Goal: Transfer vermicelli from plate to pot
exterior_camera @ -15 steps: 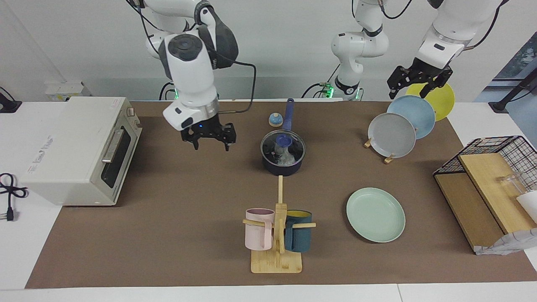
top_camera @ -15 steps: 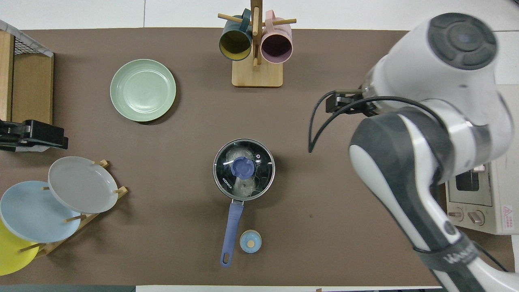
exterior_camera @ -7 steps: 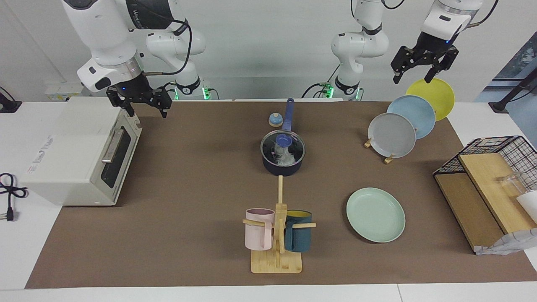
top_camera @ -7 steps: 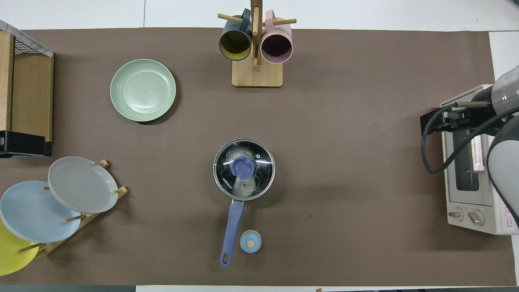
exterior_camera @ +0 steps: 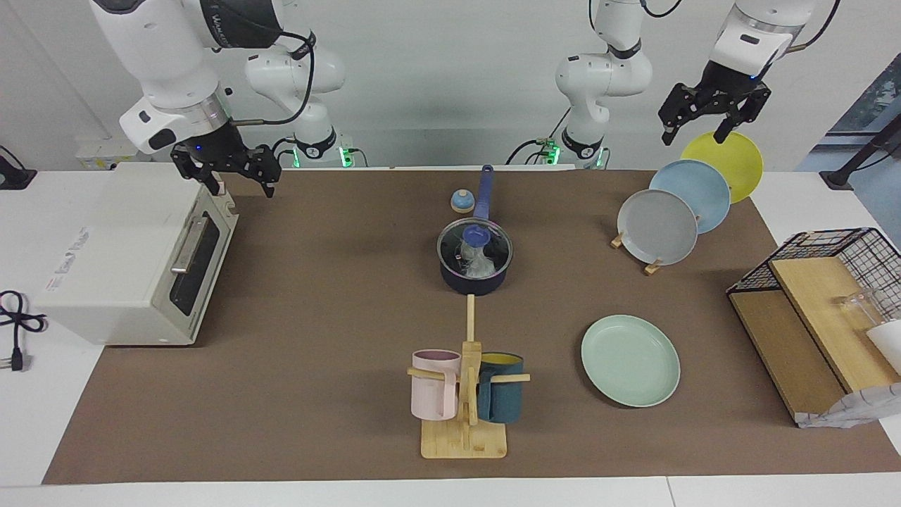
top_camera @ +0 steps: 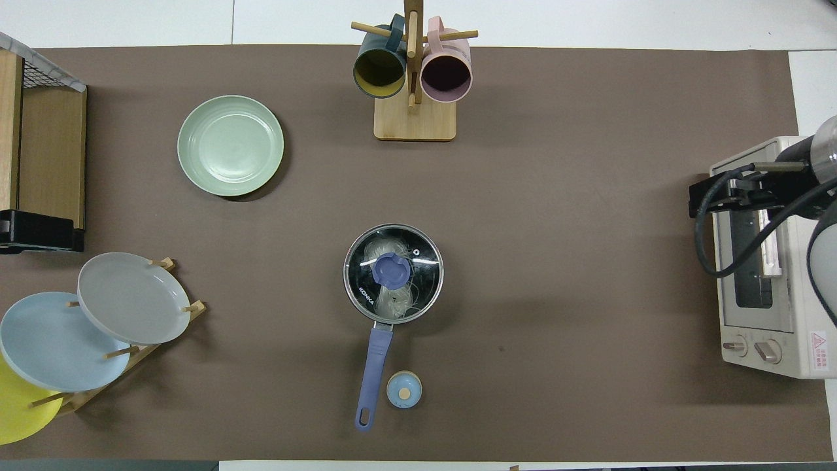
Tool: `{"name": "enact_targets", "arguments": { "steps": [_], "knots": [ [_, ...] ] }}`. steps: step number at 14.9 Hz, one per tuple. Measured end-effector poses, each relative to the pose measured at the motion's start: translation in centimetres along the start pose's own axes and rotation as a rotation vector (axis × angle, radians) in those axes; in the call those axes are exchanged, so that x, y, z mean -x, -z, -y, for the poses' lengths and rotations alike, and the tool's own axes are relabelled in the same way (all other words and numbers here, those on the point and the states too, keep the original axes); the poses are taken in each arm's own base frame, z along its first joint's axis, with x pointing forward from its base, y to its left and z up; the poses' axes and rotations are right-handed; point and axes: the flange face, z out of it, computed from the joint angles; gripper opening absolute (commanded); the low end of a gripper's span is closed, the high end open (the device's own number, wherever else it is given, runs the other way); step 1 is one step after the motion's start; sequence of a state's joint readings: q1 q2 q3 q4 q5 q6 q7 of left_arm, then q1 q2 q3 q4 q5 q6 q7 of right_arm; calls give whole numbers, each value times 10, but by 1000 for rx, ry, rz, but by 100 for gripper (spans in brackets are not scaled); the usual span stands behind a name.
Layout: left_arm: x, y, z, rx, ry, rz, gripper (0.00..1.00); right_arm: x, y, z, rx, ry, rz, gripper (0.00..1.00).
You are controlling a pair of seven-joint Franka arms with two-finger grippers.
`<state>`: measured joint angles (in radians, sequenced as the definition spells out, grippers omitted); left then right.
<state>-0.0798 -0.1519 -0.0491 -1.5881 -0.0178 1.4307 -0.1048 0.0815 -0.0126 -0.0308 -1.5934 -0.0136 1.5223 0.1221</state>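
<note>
The dark pot (exterior_camera: 474, 271) with its long blue handle (top_camera: 374, 373) stands mid-table under a glass lid (top_camera: 393, 273) with a blue knob. Whitish vermicelli (exterior_camera: 479, 262) shows through the lid, inside the pot. The mint-green plate (exterior_camera: 630, 360) (top_camera: 230, 145) lies bare, farther from the robots and toward the left arm's end. My right gripper (exterior_camera: 236, 182) hangs open and empty over the toaster oven's corner, and shows there in the overhead view too (top_camera: 719, 196). My left gripper (exterior_camera: 693, 134) is raised, open and empty, above the plate rack; it appears as a black block (top_camera: 39, 230) at the overhead view's edge.
A white toaster oven (exterior_camera: 134, 246) fills the right arm's end. A wooden mug rack (exterior_camera: 464, 422) with pink and teal mugs stands farther out than the pot. Grey (exterior_camera: 657, 227), light blue and yellow plates lean in a rack. A wire basket (exterior_camera: 830, 246) and a small blue knobbed cap (exterior_camera: 462, 202) are also here.
My right arm swung away from the table beside the pot to the toaster oven's corner and lifted. My left gripper rose a little above the plate rack. Pot and plate stayed put.
</note>
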Motion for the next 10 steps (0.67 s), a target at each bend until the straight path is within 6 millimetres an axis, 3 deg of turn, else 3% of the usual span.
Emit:
{"name": "enact_targets", "arguments": {
  "steps": [3, 5, 7, 10],
  "knots": [
    [-13, -29, -2, -4, -6, 59, 100, 2, 4, -13, -3, 6, -7, 100],
    [-22, -45, -6, -2, -12, 93, 100, 1, 0, -32, -5, 40, 9, 100],
    [-27, -54, -7, -1, -14, 107, 100, 2, -5, -50, -8, 56, 25, 100],
    [-29, -53, -7, 0, -15, 98, 100, 4, -2, -49, -8, 65, 20, 100]
  ]
}}
